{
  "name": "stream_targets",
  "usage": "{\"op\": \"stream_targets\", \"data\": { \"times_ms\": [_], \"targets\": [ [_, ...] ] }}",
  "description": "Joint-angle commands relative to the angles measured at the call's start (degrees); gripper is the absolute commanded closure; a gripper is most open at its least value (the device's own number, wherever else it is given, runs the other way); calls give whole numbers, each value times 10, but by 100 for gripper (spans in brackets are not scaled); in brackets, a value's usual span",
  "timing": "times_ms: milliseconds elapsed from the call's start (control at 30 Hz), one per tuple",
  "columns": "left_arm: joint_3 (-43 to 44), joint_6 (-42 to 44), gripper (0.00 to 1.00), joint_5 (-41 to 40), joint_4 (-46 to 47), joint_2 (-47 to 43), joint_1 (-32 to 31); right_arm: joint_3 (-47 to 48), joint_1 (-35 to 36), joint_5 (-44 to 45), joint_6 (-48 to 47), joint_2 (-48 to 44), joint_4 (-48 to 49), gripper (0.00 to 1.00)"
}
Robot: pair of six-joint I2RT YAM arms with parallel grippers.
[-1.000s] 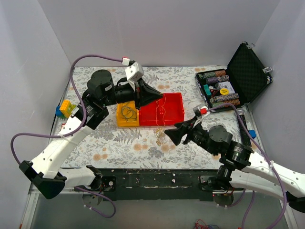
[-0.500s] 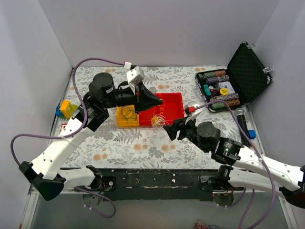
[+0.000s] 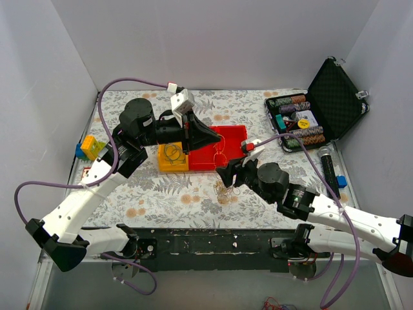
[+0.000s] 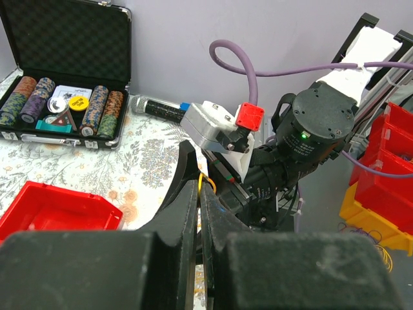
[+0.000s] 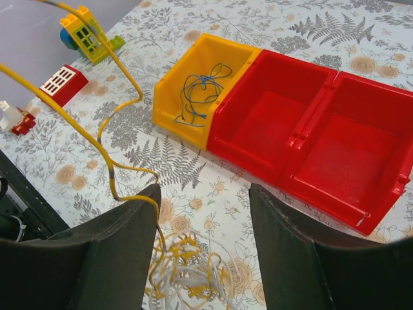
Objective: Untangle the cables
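The left end effector point(image 3: 217, 137) is clamped shut over the red tray point(image 3: 237, 147), and a yellow strand point(image 5: 111, 184) appears to run up to its tip from the cables below. Half a second ago the cables point(image 3: 224, 189) hung as a clump at the tray's front edge. Now the clump hangs in the air just in front of the tray.

The right end effector point(image 3: 224, 174) has swung in from the right and hovers just above the clump, its fingers point(image 5: 103, 258) apart and holding nothing, a little less wide than a second ago. A separate blue wire point(image 5: 200, 90) lies in the yellow bin point(image 3: 173, 165).

The tangle looks unresolved. With one strand held up and the knot hanging below, the right arm seems placed to pinch another wire and pull it free.
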Motion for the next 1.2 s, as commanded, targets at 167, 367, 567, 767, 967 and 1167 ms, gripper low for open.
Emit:
{"op": "stream_targets", "data": {
  "times_ms": [167, 367, 567, 767, 967, 1167],
  "targets": [
    [18, -20, 100, 17, 19, -21, 1, 16, 2, 33, -4, 7, 38, 49],
    [46, -60, 100, 36, 36, -19, 1, 23, 1, 45, -6, 40, 42, 66],
    [69, -93, 100, 47, 47, -19, 2, 26, -1, 51, -10, 54, 52, 73],
    [64, -103, 100, 52, 52, -26, 1, 20, -1, 66, -11, 33, 62, 66],
    [48, -101, 100, 50, 53, -32, 2, 18, -1, 69, -24, -7, 74, 60],
    [53, -107, 100, 56, 55, -33, 1, 25, 0, 83, -29, -5, 80, 57]
  ]
}}
